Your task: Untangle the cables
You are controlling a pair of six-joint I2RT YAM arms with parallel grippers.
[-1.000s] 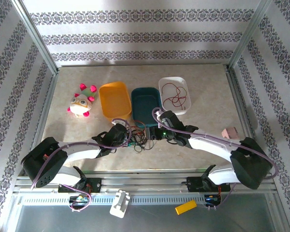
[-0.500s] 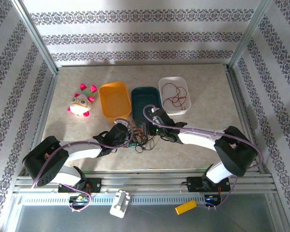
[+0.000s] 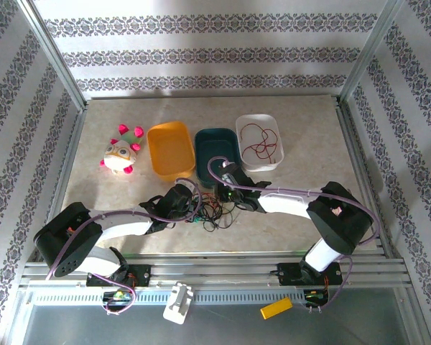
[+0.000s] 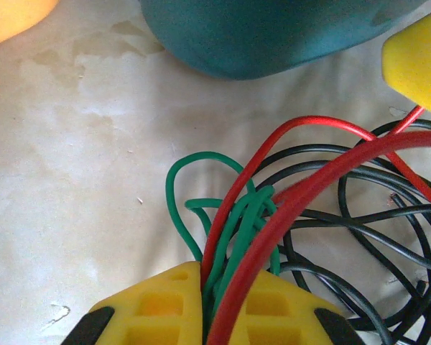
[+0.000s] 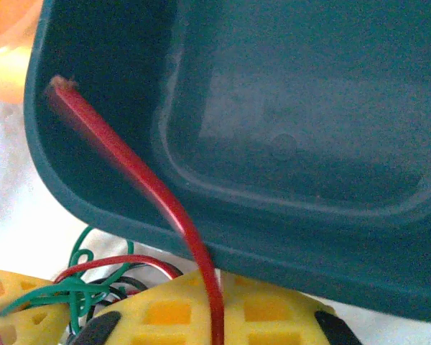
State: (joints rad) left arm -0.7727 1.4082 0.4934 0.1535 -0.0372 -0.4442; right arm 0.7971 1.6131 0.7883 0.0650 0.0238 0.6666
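Observation:
The cables lie in a small knot of red, green and black wire on the table, just in front of the teal tray. My left gripper comes in from the left. In the left wrist view it is shut on green strands and red wire, with black loops spread to the right. My right gripper meets the knot from the right. In its own view it is shut on one red cable, whose cut end rises in front of the teal tray.
An orange tray stands left of the teal one. A white tray on the right holds a loose red cable. A plush toy sits at the far left. The two grippers nearly touch.
My right arm has swung left and in toward the knot, and its gripper has closed on a red cable. The left gripper has kept its grip and barely moved.

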